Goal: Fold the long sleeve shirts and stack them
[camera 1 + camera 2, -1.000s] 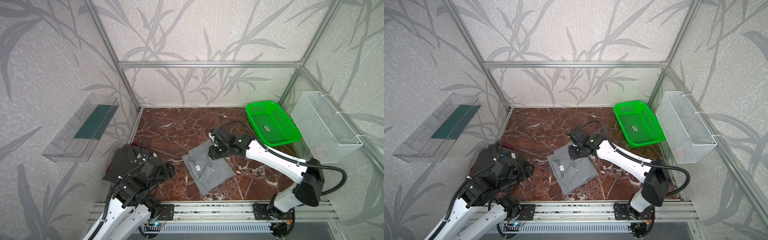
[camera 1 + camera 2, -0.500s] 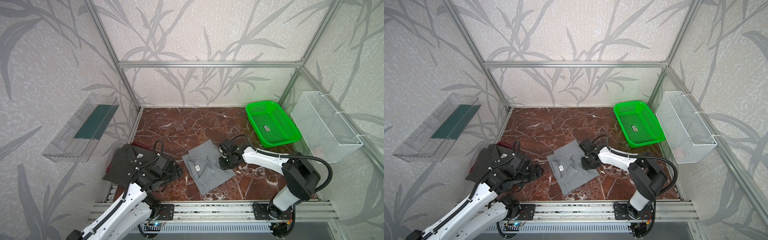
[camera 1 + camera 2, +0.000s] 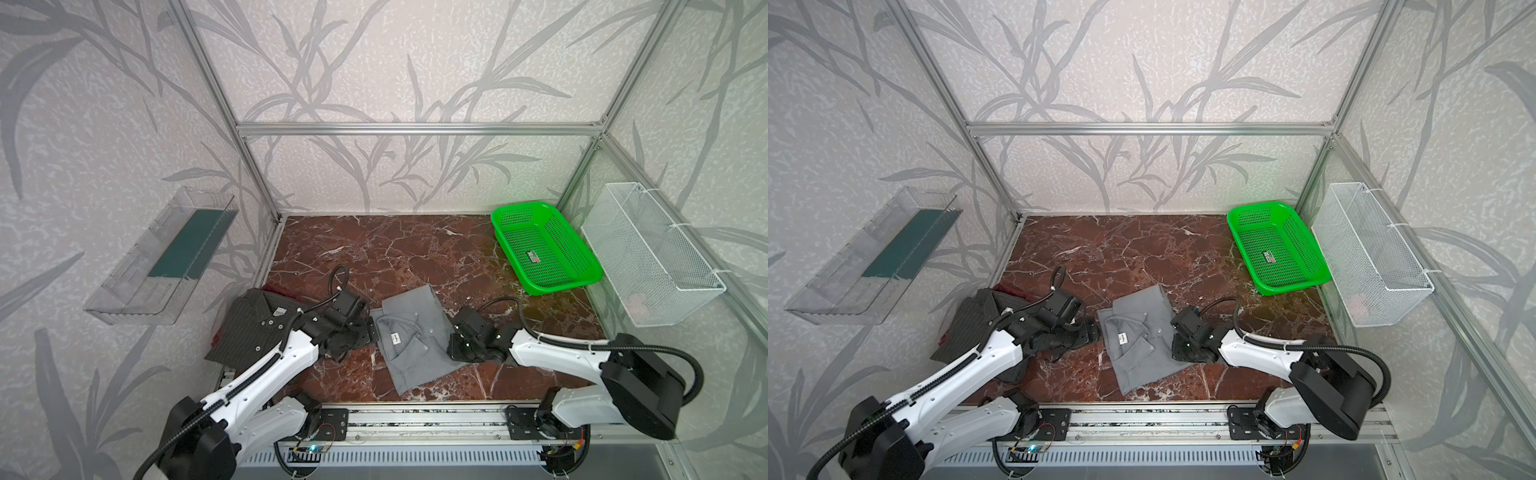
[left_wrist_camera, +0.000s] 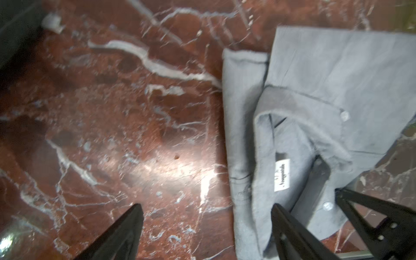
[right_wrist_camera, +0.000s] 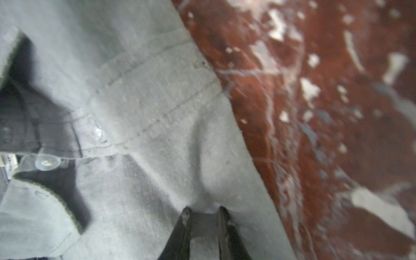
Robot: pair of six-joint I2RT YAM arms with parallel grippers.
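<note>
Right pincer (image 5: 205,217) is clenched on a raised fold of the mid-grey button-up shirt (image 5: 135,90). Its two black fingertips (image 5: 186,221) stand close together with cloth pinched up between them. Only the right wrist view shows that grip. In both top views this pincer (image 3: 454,351) sits low on the shirt's edge and its own body hides the tips.

Left pincer (image 4: 207,206) is released, spread wide, at the collar side of the same shirt (image 3: 415,357), so the folded garment lies between the two pincers on the red marble surface (image 3: 395,249). In the left wrist view one tip is over bare marble and the other over the shirt's folded edge, beside the white neck label (image 4: 282,175). I cannot tell whether either touches.

Behind the left pincer (image 3: 1090,332), away from the grey shirt, lies the dark pinstriped collared shirt (image 3: 249,328). The left arm partly covers it, and a strip of dark red cloth (image 3: 282,289) shows from under it.

Well beyond the right pincer (image 3: 1177,353), toward the back corner, stands the green mesh basket (image 3: 515,218). A white wire basket (image 3: 648,249) hangs on the wall beside it. Neither wrist view shows them.
</note>
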